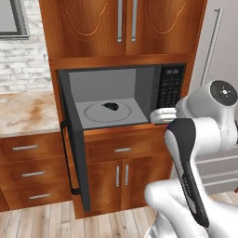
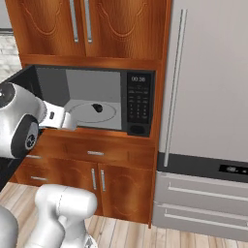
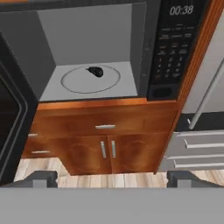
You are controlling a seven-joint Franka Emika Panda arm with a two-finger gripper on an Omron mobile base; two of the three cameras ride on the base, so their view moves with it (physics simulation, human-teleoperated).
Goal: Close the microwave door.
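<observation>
The grey fridge (image 2: 213, 82) stands right of the wooden cabinets (image 1: 121, 28). Built into them, the microwave (image 1: 135, 95) gapes, its keypad (image 3: 175, 48) reading 00:38. The microwave door (image 1: 74, 148) swings fully out to the left, seen edge-on, handle (image 1: 67, 158) facing outward. A small dark object (image 3: 95, 71) sits on the turntable (image 3: 89, 79). The tool (image 3: 111, 178) hangs before the opening, fingertips (image 3: 41, 178) spread wide, holding and touching nothing.

Black built-in microwave (image 1: 139, 95) with pale grey interior, clear round glass turntable (image 1: 109, 111) and black keypad panel (image 3: 177, 43); its dark grey door (image 1: 74, 148). Reddish-brown carved wooden cabinets (image 1: 123, 28), silver fridge (image 2: 213, 82), beige marbled countertop (image 1: 25, 111).
</observation>
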